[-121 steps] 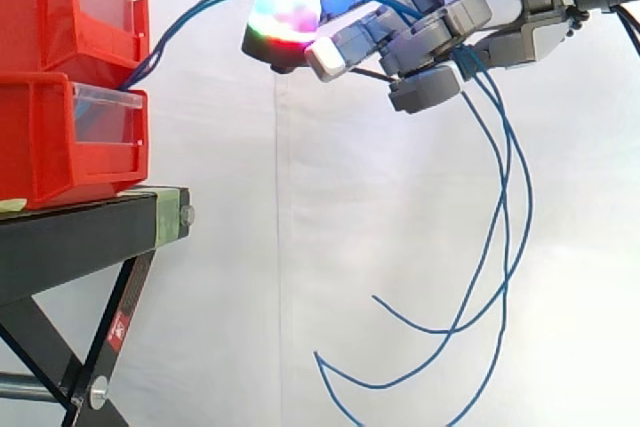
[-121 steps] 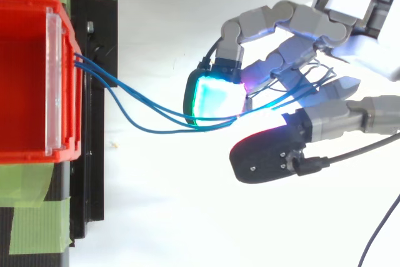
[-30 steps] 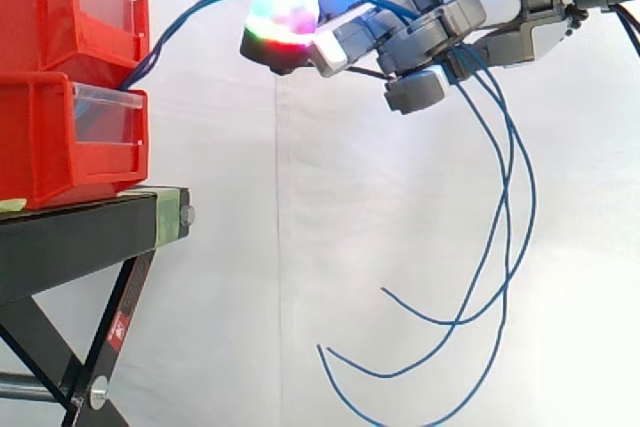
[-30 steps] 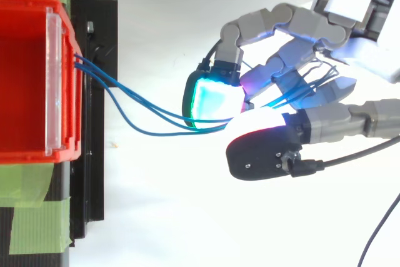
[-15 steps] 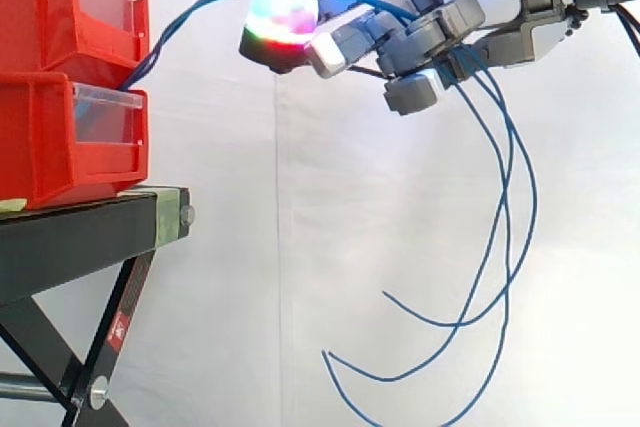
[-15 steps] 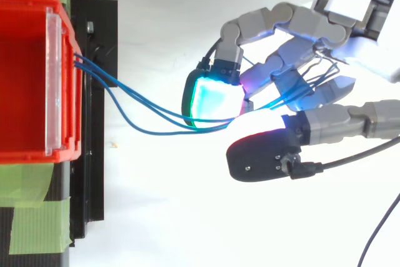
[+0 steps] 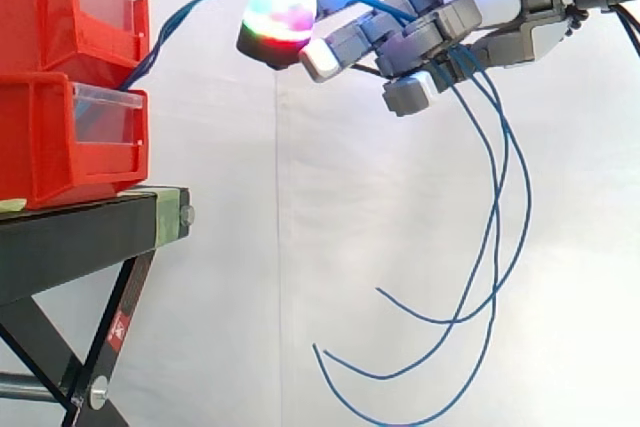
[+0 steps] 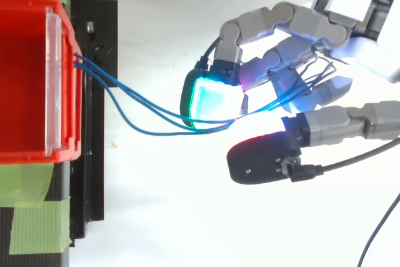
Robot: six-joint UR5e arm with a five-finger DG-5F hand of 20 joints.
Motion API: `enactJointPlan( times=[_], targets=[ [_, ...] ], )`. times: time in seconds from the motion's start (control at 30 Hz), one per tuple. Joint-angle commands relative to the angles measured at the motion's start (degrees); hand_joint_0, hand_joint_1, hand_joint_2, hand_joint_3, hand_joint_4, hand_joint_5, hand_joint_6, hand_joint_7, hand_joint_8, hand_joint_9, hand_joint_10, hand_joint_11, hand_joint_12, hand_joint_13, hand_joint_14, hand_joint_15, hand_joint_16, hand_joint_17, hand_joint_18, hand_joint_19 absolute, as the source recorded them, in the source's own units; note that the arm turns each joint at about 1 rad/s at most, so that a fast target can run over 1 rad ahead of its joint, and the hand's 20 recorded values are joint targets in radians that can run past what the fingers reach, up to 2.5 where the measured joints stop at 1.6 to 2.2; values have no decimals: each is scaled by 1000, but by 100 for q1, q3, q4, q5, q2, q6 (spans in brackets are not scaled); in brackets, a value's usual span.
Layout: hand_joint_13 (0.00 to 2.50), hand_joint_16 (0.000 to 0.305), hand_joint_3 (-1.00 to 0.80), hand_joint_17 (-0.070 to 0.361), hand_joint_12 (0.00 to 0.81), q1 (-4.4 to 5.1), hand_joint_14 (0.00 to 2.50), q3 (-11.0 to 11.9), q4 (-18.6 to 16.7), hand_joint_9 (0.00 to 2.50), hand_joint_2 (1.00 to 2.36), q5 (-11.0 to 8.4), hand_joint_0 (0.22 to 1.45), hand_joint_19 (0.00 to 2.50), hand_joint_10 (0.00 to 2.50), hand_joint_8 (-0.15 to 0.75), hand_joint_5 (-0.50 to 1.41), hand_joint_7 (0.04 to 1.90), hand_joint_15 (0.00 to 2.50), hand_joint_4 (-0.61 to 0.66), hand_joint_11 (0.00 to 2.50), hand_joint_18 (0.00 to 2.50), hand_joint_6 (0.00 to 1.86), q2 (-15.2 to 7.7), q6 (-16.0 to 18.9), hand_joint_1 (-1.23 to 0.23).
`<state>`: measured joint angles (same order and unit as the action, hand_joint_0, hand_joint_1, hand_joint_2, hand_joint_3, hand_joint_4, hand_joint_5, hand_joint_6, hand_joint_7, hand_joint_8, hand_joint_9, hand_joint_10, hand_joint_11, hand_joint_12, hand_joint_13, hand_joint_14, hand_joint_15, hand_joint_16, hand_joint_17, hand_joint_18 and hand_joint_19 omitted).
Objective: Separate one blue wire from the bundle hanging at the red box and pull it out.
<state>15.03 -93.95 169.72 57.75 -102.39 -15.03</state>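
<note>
Blue wires (image 8: 145, 107) run in a loose bundle from the front of the red box (image 8: 37, 3) at the left, which sits on a black surface (image 7: 90, 217), up and rightward into the hand (image 8: 312, 29), which hangs in the air well right of the box. From where I stand, the fingers (image 8: 275, 20) are curled round the strands, which cross the cyan glowing pad (image 8: 215, 101) and thread on between the fingers; the thumb (image 8: 262, 157) sits just near of that pad, a little apart from it. Beyond the hand the loose ends (image 7: 495, 247) drape over and dangle down to the right in long curves. I judge the separating step is in hand: all the strands appear to pass through the grasp together, none alone. Next, it seems, the fingers must let all strands but one slip free, pinch that one, then draw rightward away from the box.
</note>
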Motion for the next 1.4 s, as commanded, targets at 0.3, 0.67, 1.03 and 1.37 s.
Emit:
enactJointPlan(
  times=[0.3, 0.67, 1.03, 1.37],
  targets=[
    [880, 52, -97, 116, 343, 0, 1738, 0, 0, 581, 1033, 9, 749, 1397, 17, 244, -266, 1119, 1380, 136, 1263, 871, 803, 0, 0, -973],
    [950, 52, -456, 118, 364, 0, 1922, 0, 0, 869, 1004, 17, 540, 1502, 13, 312, -222, 1121, 1273, 201, 1345, 958, 772, 0, 0, -825],
    [1016, 51, -431, 114, 357, 0, 1889, 0, 0, 969, 1005, 17, 550, 1500, 16, 349, -187, 1170, 1271, 220, 1290, 1003, 743, 0, 0, -686],
    [1063, 45, -258, 102, 343, 0, 1788, 0, -26, 955, 1022, 0, 695, 1459, 11, 331, -222, 1071, 1326, 222, 1356, 1010, 826, 0, 0, -802]
  ],
)
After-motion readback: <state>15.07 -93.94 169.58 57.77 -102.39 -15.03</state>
